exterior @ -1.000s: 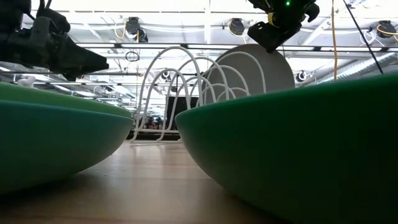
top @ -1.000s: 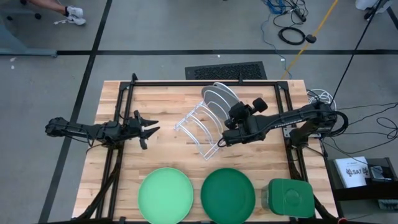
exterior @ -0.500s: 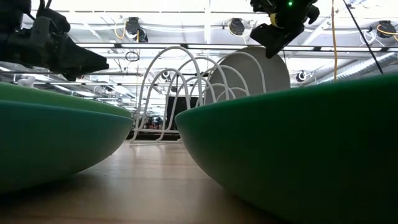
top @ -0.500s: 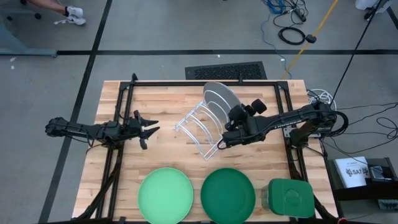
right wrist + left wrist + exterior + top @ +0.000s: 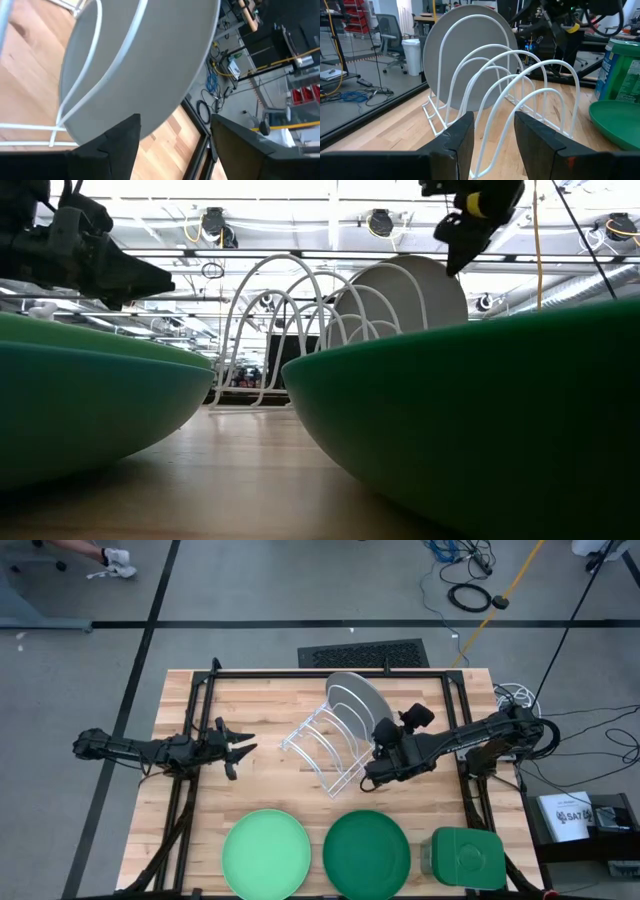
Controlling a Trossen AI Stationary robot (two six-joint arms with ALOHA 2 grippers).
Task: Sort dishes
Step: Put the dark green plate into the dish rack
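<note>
A grey plate (image 5: 350, 696) stands on its edge in the far slot of the white wire rack (image 5: 322, 748) and leans against a wire loop (image 5: 87, 75). My right gripper (image 5: 382, 734) hangs open just to the plate's right, above its rim (image 5: 464, 225), touching nothing. A light green plate (image 5: 265, 852) and a dark green plate (image 5: 367, 852) lie flat near the front edge. My left gripper (image 5: 241, 745) waits open to the left of the rack, pointing at it (image 5: 494, 140).
A green square lidded container (image 5: 465, 858) stands at the front right corner. Black frame bars (image 5: 190, 770) run along both sides of the wooden table. Bare wood lies between the rack and the two plates in front.
My right gripper has opened and let go of the grey plate's rim, then drawn back from it toward the table's right and near edges. The plate has settled a little and stays upright in the rack's far slot.
</note>
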